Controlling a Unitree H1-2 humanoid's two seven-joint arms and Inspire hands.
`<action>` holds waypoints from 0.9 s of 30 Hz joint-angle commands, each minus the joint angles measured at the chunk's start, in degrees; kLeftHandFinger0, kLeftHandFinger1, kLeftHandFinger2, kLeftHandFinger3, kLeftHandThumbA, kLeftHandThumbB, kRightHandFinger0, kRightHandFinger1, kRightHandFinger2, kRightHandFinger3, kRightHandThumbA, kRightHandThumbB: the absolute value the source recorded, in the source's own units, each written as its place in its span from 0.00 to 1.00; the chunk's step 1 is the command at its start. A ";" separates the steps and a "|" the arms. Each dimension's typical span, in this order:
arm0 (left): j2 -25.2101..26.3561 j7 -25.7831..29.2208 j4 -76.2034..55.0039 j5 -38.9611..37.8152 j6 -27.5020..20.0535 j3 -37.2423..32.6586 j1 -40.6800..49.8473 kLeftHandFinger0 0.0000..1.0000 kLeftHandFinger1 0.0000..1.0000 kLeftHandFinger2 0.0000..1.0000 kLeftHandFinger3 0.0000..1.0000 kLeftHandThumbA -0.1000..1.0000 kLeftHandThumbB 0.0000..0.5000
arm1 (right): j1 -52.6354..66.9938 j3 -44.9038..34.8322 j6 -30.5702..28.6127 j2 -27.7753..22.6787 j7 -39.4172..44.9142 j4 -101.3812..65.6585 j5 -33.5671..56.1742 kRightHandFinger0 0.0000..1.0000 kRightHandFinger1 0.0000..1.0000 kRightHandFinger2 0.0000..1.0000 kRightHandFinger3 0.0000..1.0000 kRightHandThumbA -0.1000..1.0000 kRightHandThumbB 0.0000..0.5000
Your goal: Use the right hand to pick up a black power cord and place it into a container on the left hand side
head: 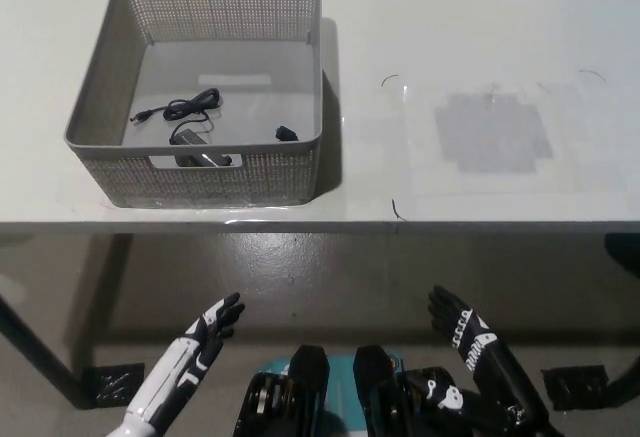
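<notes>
The power cord [185, 117] lies inside the gray basket [95, 122], on its floor toward the near left. Its thin cable is looped near the middle, and its black brick lies close to the front wall. A small black plug piece [286, 133] sits apart from it, near the basket's right wall. The basket stands on the white table [470, 27], at its left portion, close to the front edge.

My right hand [470, 347] is below the table edge, at lower right, well apart from the basket. Its fingers are spread wide and hold nothing. My left hand [205, 332] rests at lower left, also below the table edge, fingers extended and apart, empty. A gray patch [492, 132] marks the table surface at right.
</notes>
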 commanded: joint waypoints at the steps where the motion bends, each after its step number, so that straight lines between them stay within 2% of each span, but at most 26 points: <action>1: -0.01 1.14 -1.08 -1.65 -2.57 1.12 0.74 1.00 1.00 1.00 1.00 1.00 0.70 | -0.16 0.32 -3.94 0.07 1.71 0.16 1.44 1.00 1.00 1.00 1.00 1.00 0.62; 6: -0.02 1.09 -0.96 -1.59 -3.05 1.21 1.46 1.00 1.00 1.00 1.00 1.00 0.70 | 0.27 0.40 -3.68 0.32 1.54 0.12 1.18 1.00 1.00 1.00 1.00 1.00 0.64; 11: 0.07 0.84 -0.82 -1.98 -3.00 1.39 1.37 1.00 1.00 1.00 1.00 0.99 0.70 | 0.05 0.57 -3.82 0.36 1.36 0.45 0.49 1.00 1.00 1.00 1.00 1.00 0.58; 17: -0.07 1.24 -1.32 -1.64 -2.84 1.54 2.12 1.00 1.00 1.00 1.00 0.99 0.67 | 0.18 0.77 -4.21 0.27 1.40 0.74 0.24 1.00 1.00 1.00 1.00 1.00 0.58; 27: -0.55 1.72 -1.21 -0.46 -2.61 1.28 2.62 1.00 1.00 1.00 1.00 0.99 0.67 | 0.66 0.77 -4.14 -0.27 1.57 0.89 0.18 1.00 1.00 1.00 1.00 1.00 0.57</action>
